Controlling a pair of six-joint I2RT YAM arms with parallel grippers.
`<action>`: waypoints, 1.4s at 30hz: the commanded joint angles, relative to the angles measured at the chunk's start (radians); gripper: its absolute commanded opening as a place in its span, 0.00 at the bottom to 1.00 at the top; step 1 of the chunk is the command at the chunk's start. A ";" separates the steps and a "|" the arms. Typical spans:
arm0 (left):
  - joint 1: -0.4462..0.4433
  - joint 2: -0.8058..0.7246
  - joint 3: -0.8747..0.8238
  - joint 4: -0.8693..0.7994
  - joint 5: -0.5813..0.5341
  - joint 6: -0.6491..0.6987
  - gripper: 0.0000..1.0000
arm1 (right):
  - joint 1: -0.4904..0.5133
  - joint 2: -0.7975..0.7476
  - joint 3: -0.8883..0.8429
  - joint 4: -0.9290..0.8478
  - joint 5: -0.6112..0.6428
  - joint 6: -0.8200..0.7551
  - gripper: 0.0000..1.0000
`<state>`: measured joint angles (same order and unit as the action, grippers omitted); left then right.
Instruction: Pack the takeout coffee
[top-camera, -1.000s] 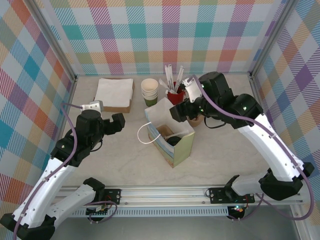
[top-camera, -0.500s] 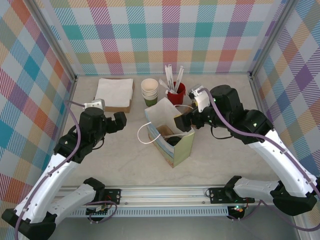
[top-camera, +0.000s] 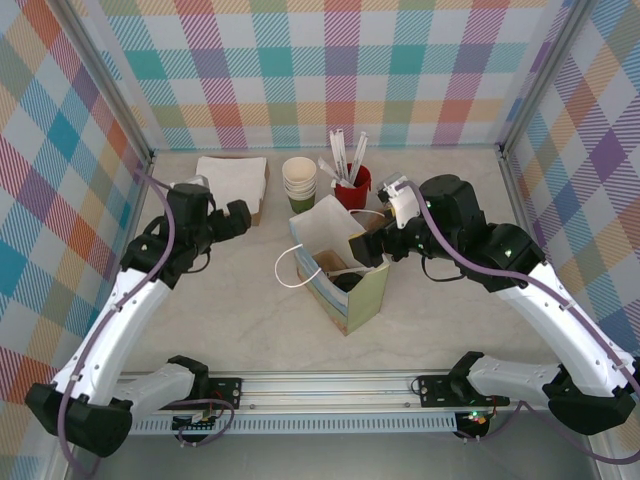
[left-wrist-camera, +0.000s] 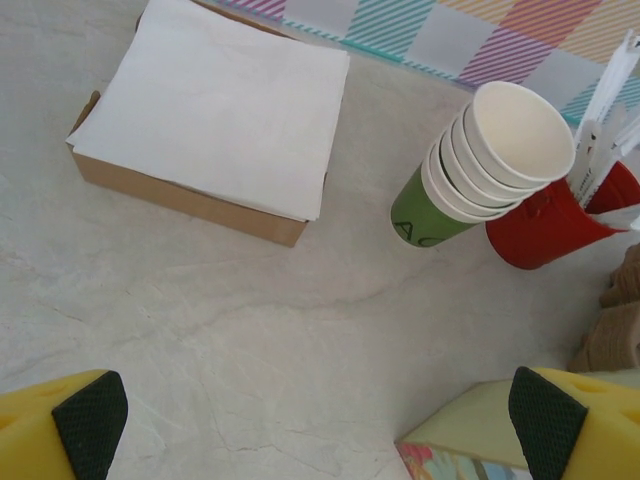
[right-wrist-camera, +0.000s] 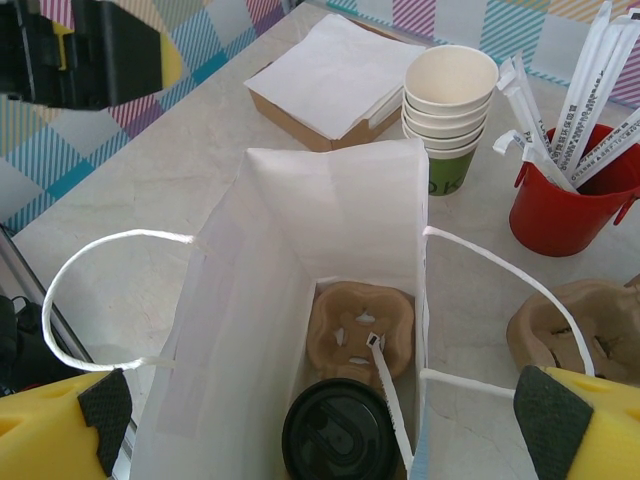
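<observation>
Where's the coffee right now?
The coffee is inside the central bag; the right wrist view shows its black lid beside the cardboard tray.

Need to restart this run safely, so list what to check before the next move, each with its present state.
1. The coffee is inside the bag, lid up: ok.
2. The coffee is seated in the cardboard carrier: cannot tell.
3. The bag is upright, mouth open: ok.
4. The right hand is open and holds nothing: ok.
5. The left hand is open and holds nothing: ok.
</observation>
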<state>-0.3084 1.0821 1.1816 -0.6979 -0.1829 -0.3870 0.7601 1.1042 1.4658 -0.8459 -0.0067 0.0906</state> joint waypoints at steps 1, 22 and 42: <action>0.060 0.075 0.060 0.021 0.101 0.048 1.00 | 0.001 -0.016 -0.010 0.031 0.011 0.009 1.00; 0.142 0.833 0.572 -0.251 0.088 0.320 0.85 | 0.000 -0.033 -0.039 0.022 0.035 0.001 1.00; 0.141 1.200 0.969 -0.399 0.069 0.355 0.78 | 0.001 -0.015 -0.038 0.019 0.028 0.001 1.00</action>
<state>-0.1806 2.2467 2.0983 -1.0355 -0.0982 -0.0505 0.7601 1.0855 1.4342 -0.8455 0.0193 0.0902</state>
